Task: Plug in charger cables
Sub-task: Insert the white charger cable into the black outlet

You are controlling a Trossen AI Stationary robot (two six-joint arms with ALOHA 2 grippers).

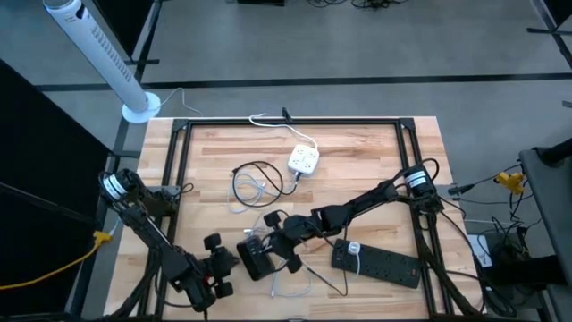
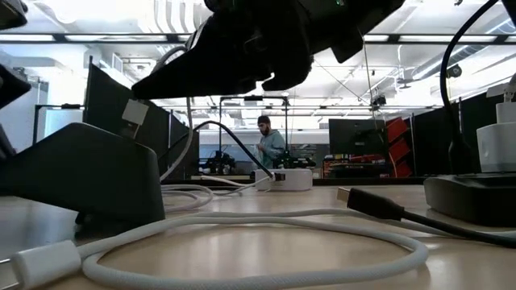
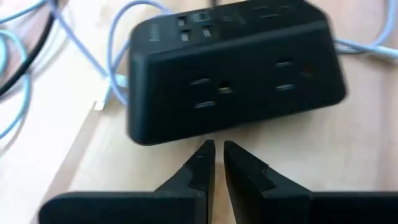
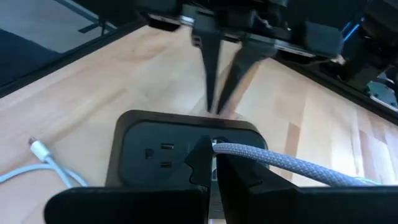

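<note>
The work surface is a pale butcher-block wooden table point(image 1: 357, 156) with visible plank seams, bordered by a black metal frame.

Low in the high view, just left of centre, sits a matte black, wedge-shaped plastic charging block point(image 1: 259, 259) with rounded corners. Its sloped faces carry mains outlets and small ports.

The right gripper point(image 4: 214, 163) is directly above this block. Its two dark, angular fingers are pinched together on a pale grey braided charger cable point(image 4: 292, 165), gripping it at the plug end. The plug tip is at the block's top face; whether it is seated in a port cannot be determined. The woven sheath runs off toward the lower right of the right wrist view.

The left gripper point(image 3: 217, 163) is at the lower left of the high view, just beside the same block. Its tapered black fingers stand almost closed, separated by a thin slit, and hold nothing. They point at the block's outlet face without touching it.

Further charger cables:
- A smooth white cable with a small white plug point(image 4: 38, 149) lies flat on the wood beside the block.
- A thin black cable in a loose coil point(image 1: 255, 179) lies at the centre of the high view, with lighter strands inside it.

A square white socket cube point(image 1: 304, 161) is at upper centre. A long black power strip point(image 1: 375, 261) lies at the lower right.
</note>
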